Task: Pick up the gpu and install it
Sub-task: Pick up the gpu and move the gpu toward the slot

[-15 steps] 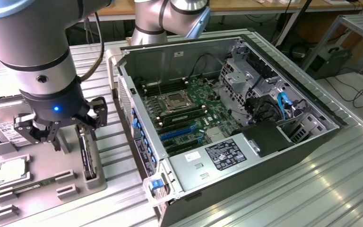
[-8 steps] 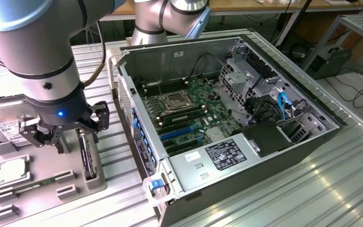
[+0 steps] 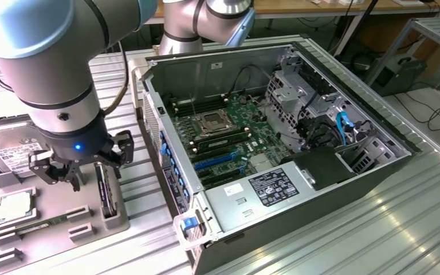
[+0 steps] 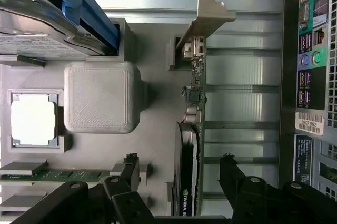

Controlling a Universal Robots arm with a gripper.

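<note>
Gripper [image 3: 85, 166]: spread wide, holding nothing, poised over grey holder tray [image 4: 155, 129].
Fingers [image 4: 130, 174]: one on either side of gpu, clear of it.
gpu [image 4: 195, 95]: standing on edge in tray slot, pale bracket at the end away from gripper.
Same tray: square grey block [image 4: 100, 97], processor chip [image 4: 32, 121], green memory stick [image 4: 58, 174], hard drive [image 4: 37, 29] with blue bracket.
Open computer case [image 3: 228, 69]: just beside tray on ribbed metal desk [image 3: 373, 229], motherboard [image 3: 228, 134] exposed.
</note>
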